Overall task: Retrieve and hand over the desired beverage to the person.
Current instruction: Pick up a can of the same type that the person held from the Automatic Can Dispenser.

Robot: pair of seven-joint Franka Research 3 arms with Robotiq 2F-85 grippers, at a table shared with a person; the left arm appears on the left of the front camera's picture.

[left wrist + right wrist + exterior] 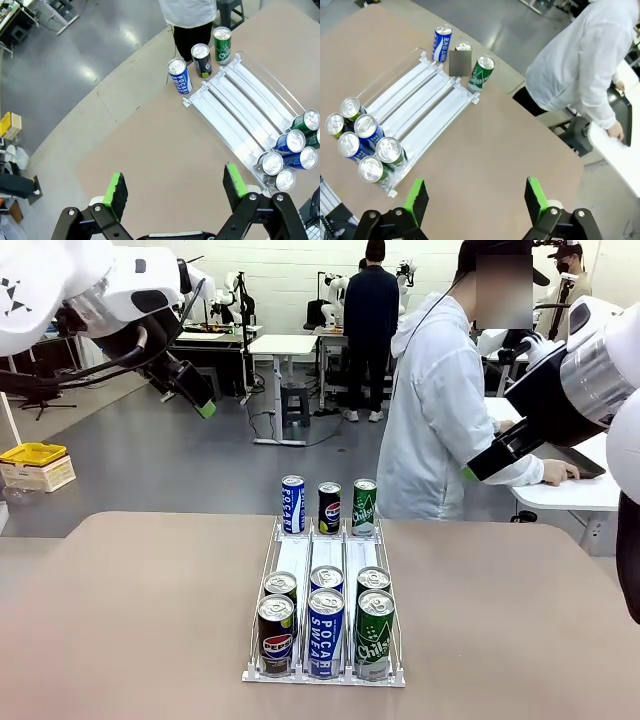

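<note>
We start with the broad tan bench [120, 620], which lies well below both end effectors; neither touches it. The person in the white hooded zip jacket [430, 410] stands at its far side, beyond the right end effector [476, 200]. The person is turned sideways, with one hand by a dark flat device [623, 107] on a white side table [575, 495], and is not reaching toward us.

The clear plastic three-lane can rack [240, 100] sits below and ahead of the left end effector [175, 192], off to one side of its fingers. Both end effectors hang high above the bench, jaws spread wide, with nothing between the green pads.

Six aluminium cans [325, 625] crowd the rack end nearest the end effectors, in two rows of three. Just past the rack's far end, farthest from both end effectors, three more stand upright on the bench: a blue Pocari Sweat can [292, 504], a black Pepsi can [329, 507] and a green Chilsung can [365, 506].

We judge the task barely begun. No can is lifted, and we cannot tell which drink is wanted. Choosing, reaching, gripping, lifting and handing over all remain.
</note>
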